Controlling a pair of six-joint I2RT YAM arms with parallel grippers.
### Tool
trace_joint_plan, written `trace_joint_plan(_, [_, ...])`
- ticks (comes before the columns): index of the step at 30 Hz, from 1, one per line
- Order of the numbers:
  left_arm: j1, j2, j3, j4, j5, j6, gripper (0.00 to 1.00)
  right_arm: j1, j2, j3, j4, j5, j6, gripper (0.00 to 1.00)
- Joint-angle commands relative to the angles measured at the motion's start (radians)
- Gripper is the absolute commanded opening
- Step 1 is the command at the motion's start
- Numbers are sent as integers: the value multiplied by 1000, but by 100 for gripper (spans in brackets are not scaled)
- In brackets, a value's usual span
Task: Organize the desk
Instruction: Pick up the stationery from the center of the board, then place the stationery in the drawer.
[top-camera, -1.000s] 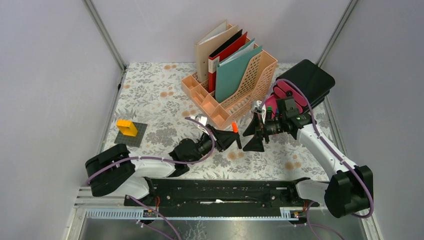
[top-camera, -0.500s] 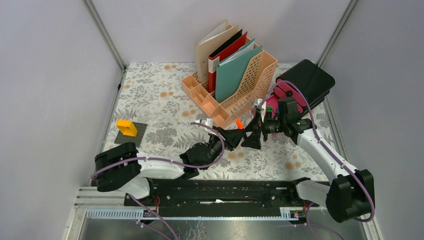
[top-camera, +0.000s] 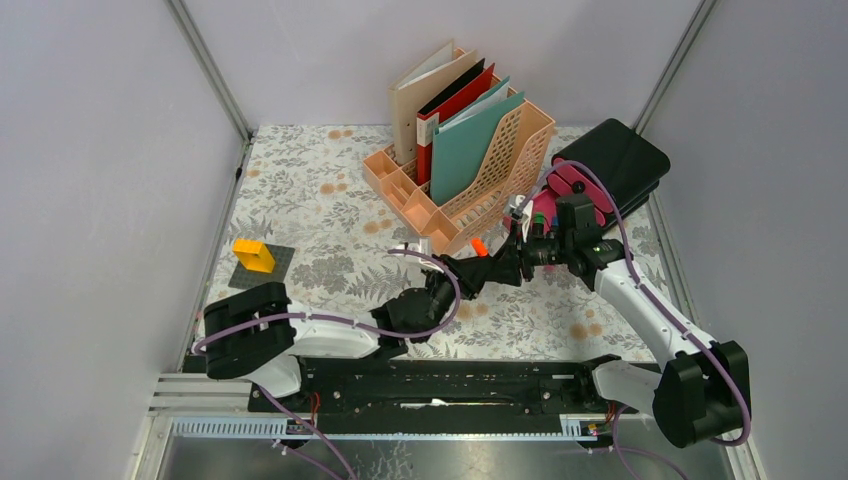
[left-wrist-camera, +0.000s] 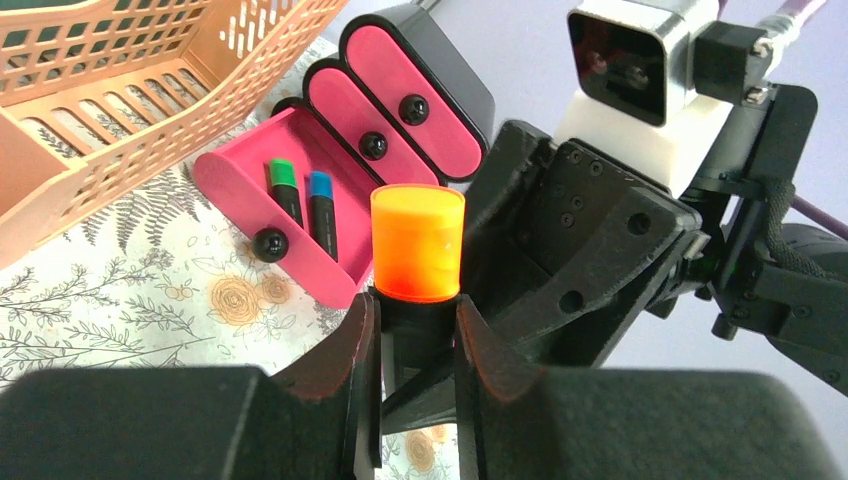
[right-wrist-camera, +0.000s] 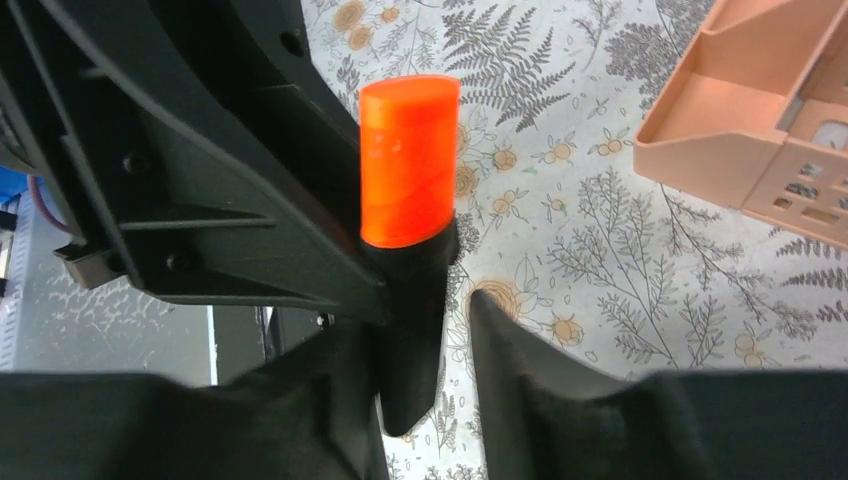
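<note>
From the top camera, the desk (top-camera: 320, 190), a flat tabletop under a whitish cloth with grey leaves and orange-brown flowers, lies between grey walls, and both arms meet over its middle-right part. The left gripper (top-camera: 468, 268) pinches a black marker with an orange cap (top-camera: 479, 247), raised above the cloth, and the right gripper (top-camera: 498, 262) stands close against it from the other side. Just behind them is the peach plastic file rack (top-camera: 505, 165) with upright folders. To the right lies the open pen case, black outside and pink inside (top-camera: 562, 185), and far to the left a yellow block on a dark grey plate (top-camera: 254, 256) sits alone. In the left wrist view the left fingers (left-wrist-camera: 360, 335) press on the black body of the marker below its cap, and in the case a green marker (left-wrist-camera: 283, 183) and a blue marker (left-wrist-camera: 320, 195) lie side by side. In the right wrist view the marker body stands between the right fingers (right-wrist-camera: 510, 335), but a strip of cloth shows between it and one finger, so these jaws are half spread and not gripping. I judge the task partly done: two markers are stored, this one is in a hand-over, and the yellow block perhaps waits. The rack's corner is near the grippers, so room is small there; towards the case and the near edge the cloth is free.
</note>
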Motion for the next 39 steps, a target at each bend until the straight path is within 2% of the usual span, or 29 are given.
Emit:
trace_joint_plan(1, [-11, 5, 32, 68, -37, 0, 0, 8, -3, 15, 27, 23, 6, 35])
trace_joint_plan(4, [-13, 5, 22, 87, -35, 3, 0, 8, -2, 23, 14, 28, -3, 12])
trace_joint_plan(5, [-13, 3, 17, 93, -32, 4, 7, 8, -1, 26, 8, 30, -7, 5])
trace_joint_plan(6, [-13, 0, 12, 104, -30, 7, 19, 8, 0, 29, 1, 30, -12, 0])
trace_joint_plan(8, [-13, -9, -5, 125, -24, 9, 45, 8, 2, 37, -17, 29, -28, 0])
trace_joint_plan(10, [-13, -23, -21, 140, -14, 31, 63, 8, 1, 45, -35, 27, -48, 0])
trace_joint_plan(13, [-13, -56, -48, 141, -11, 64, 78, 8, -1, 56, -69, 24, -83, 0])
trace_joint_plan(18, [-13, -135, -126, 178, 17, 151, 96, 8, -6, 76, -132, 44, -147, 0])
trace_joint_plan(25, [-11, -280, -255, 232, 125, 302, 99, 6, -39, 89, -160, 164, -197, 0])
trace_joint_plan(33, [-7, -466, -325, 87, 99, 344, 99, -39, -64, 94, -154, 292, -197, 0])
trace_joint_plan(39, [-4, -537, -385, 80, 66, 342, 99, -78, -40, 93, -121, 418, -159, 0])
